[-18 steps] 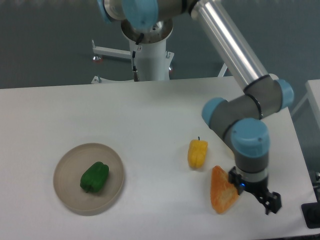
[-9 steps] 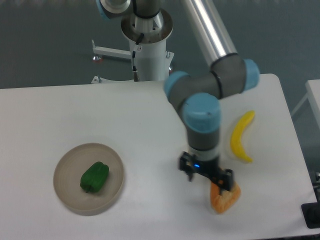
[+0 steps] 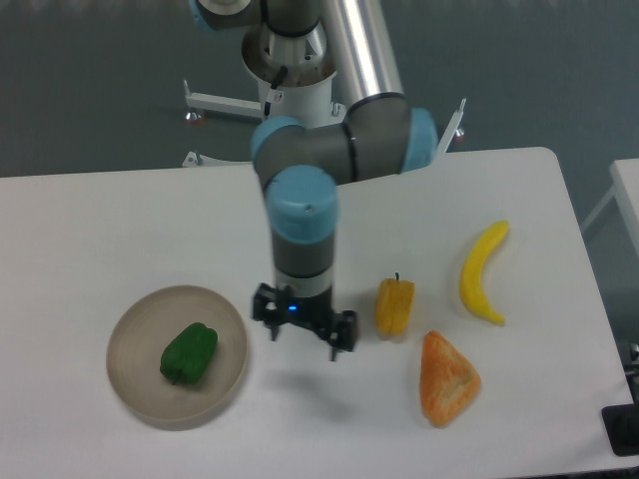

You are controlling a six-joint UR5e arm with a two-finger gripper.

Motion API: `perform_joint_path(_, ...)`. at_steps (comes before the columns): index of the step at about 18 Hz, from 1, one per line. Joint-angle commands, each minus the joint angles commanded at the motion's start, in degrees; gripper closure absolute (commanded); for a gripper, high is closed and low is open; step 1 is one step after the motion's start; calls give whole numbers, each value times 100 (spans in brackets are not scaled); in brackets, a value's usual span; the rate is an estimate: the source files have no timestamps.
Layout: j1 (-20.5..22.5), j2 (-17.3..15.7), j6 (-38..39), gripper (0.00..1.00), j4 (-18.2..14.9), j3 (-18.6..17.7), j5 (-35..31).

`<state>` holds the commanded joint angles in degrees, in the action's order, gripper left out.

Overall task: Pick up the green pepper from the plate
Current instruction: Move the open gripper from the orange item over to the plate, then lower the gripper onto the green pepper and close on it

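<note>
At the left of the white worktop (image 3: 120,220) sits the plate (image 3: 135,384), and the green pepper (image 3: 189,352) lies on it a little right of centre, on its side and not touched by anything. The pepper is lumpy and glossy, so I judge the main risk to be a poor bite: fingers closing across a bulge or near one end could squeeze it out sideways, or roll it toward the low rim. That rim is the second hazard — if the hand comes down short of the pepper, one finger could land on the right edge of the plate and tip or shove the dish instead of straddling the pepper. A descent at a slant rather than straight down would make either more likely.

Just right of the plate hangs the hand (image 3: 304,332), pointing down from the arm's wrist, above bare worktop, judging by the shadow beneath it. Its two dark fingers are spread apart with clear space between them; they hold nothing and touch nothing. It is beside the plate, not over it, so it has yet to line up above the pepper.

Further right lie a yellow pepper (image 3: 394,306) near the hand, an orange wedge-shaped item (image 3: 446,378) below it, and a banana (image 3: 482,272) — all well apart from the plate and unlikely to interfere with a move to the left.
</note>
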<state>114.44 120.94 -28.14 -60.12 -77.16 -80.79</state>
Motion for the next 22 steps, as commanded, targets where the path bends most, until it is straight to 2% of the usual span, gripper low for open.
perform_joint_path(4, -307, -36, 265, 0, 105, -202, 231)
perform_joint_path(8, -572, -9, 265, 0, 763, -676, 222)
perform_joint_path(22, -634, 131, 203, 0, 826, -721, 213)
